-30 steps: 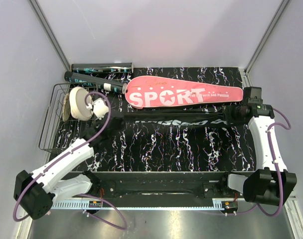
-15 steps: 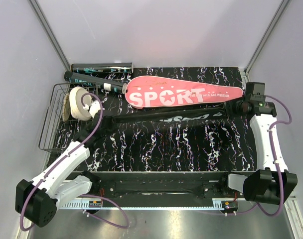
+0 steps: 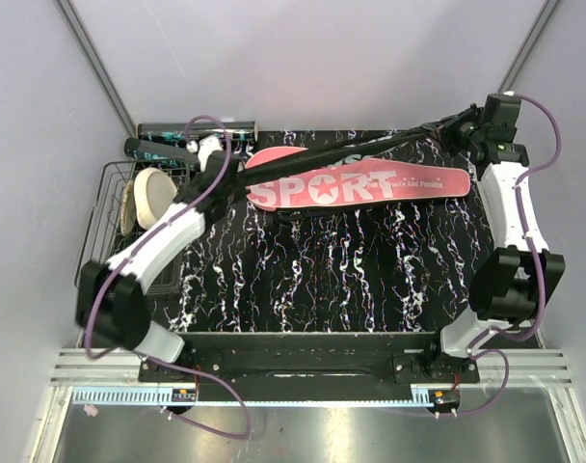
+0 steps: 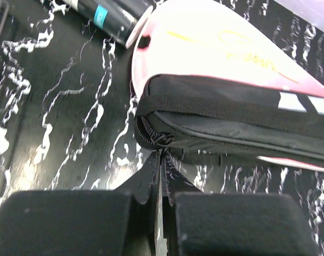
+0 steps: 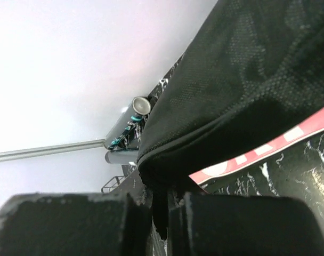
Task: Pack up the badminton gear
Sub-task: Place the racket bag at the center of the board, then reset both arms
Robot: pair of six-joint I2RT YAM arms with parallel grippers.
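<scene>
My left gripper point(image 4: 161, 178) is pinched tight on one end of the black CROSSWAY bag point(image 4: 231, 114). My right gripper point(image 5: 161, 205) is clamped on the other end, so the bag is pulled taut between them. It hangs just over the pink SPORT racket case point(image 3: 370, 183), which I judge it is meant to lie on. Farther back, the dark tube point(image 3: 197, 129) lies along the wall, not yet packed.

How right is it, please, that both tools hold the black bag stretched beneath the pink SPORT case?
Not beneath: the top view shows the black bag stretched over the pink SPORT case. The left tool and right tool do hold its ends.
</scene>
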